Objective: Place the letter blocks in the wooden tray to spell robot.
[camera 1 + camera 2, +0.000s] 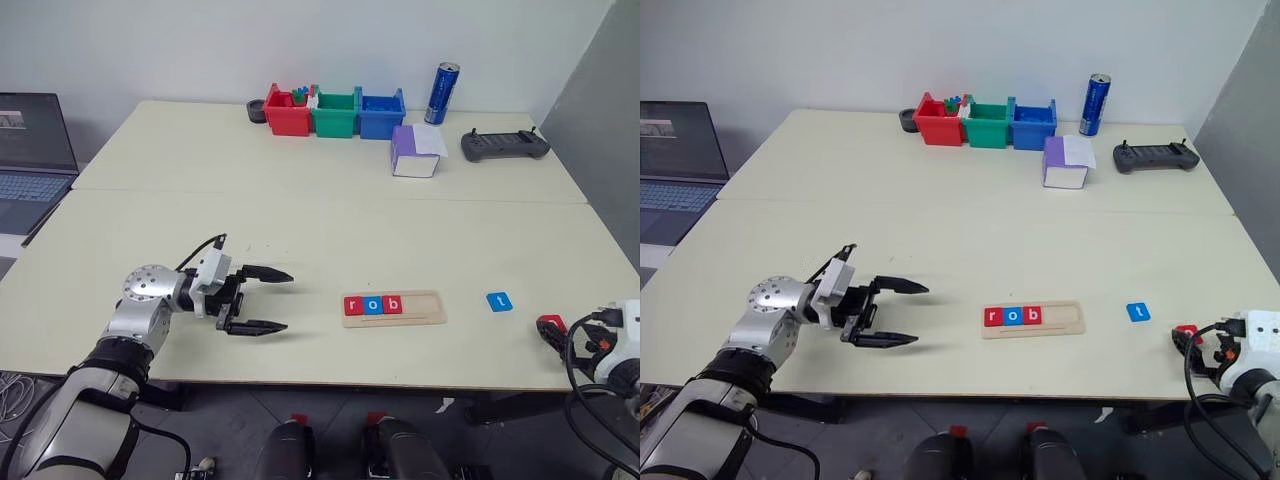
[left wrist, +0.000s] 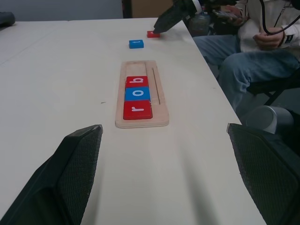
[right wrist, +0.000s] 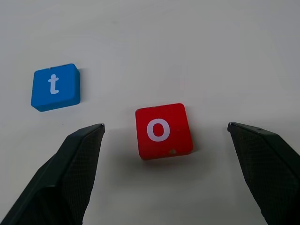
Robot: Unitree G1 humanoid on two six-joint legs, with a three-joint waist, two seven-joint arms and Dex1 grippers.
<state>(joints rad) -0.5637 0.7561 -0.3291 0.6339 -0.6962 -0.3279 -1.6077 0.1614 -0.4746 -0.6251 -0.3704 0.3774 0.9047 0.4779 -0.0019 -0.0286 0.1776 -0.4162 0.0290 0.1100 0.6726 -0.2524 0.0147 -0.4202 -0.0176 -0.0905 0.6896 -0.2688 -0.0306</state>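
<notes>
While the small red rounded-square "o" tile (image 3: pixel 163 131) lies flat on the pale worktop (image 1: pixel 300 230) near its right edge, it sits between the right gripper's (image 3: pixel 164 173) wide-open jaws; the left gripper (image 1: pixel 262 300), also wide open, hovers to the left of the long pale-wood tray (image 1: pixel 394 309).

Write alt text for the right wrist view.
The open right gripper hovers over a pale table, its two black fingers flanking a red o block. A blue t block lies apart from it on the table.
</notes>
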